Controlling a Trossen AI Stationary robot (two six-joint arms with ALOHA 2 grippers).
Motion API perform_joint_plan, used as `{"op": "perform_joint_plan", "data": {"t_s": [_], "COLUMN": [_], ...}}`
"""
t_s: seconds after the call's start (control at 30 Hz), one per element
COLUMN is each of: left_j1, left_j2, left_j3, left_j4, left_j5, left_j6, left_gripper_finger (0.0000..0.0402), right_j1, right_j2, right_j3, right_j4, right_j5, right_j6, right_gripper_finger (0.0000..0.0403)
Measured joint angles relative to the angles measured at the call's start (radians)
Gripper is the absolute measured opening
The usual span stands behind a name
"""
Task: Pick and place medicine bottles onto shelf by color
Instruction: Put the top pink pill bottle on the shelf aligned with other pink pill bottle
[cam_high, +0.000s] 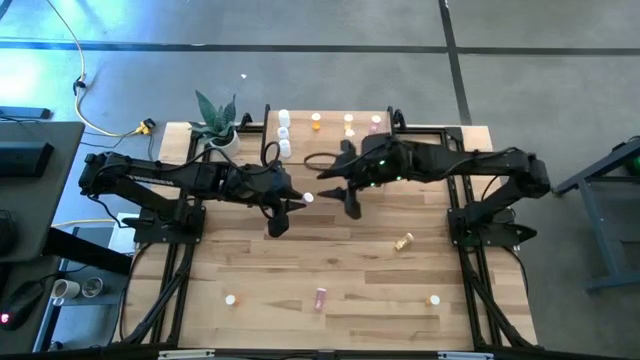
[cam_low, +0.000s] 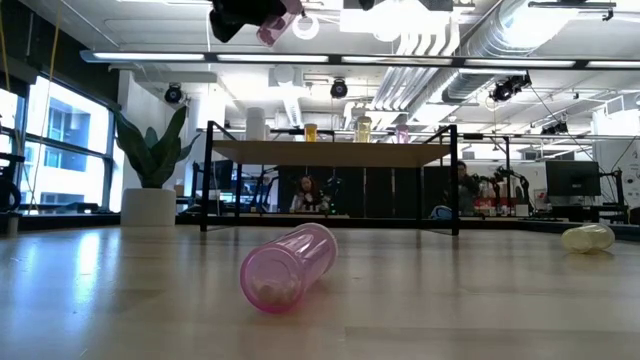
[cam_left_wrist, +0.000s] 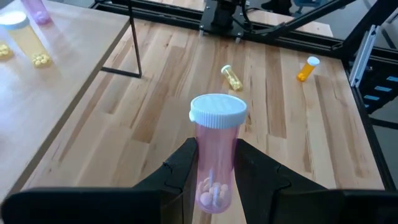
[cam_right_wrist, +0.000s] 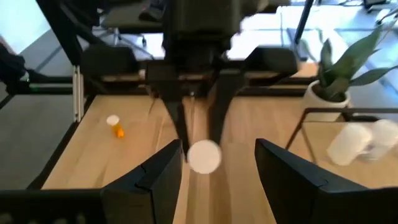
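Two pincers meet above the table (cam_high: 250, 260). The left pincer (cam_left_wrist: 214, 171) clamps a pink bottle (cam_left_wrist: 216, 149), its base visible between the fingers. The right pincer (cam_right_wrist: 217, 165) gapes empty, facing the bottle's cap.

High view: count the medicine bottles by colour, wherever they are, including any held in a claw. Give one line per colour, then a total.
White bottles: 3
Orange-yellow bottles: 6
Pink bottles: 3, one of them held in the left claw
Total: 12
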Motion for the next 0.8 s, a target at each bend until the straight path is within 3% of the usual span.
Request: {"op": "perform_joint_plan", "data": {"t_s": [0.8], "left_j1": [0.000], "left_j2": [0.000], "left_j3": [0.000], "left_j4": [0.119], "left_j5": [-0.045], "left_j6": [0.019], "left_gripper_finger": [0.0083], "right_j1": [0.010], "right_j2": [0.076], "right_j3": [0.000], "right_j4": [0.060], "right_j5": [-0.026], "right_j6": [0.055], "right_gripper_finger": [0.0193]}}
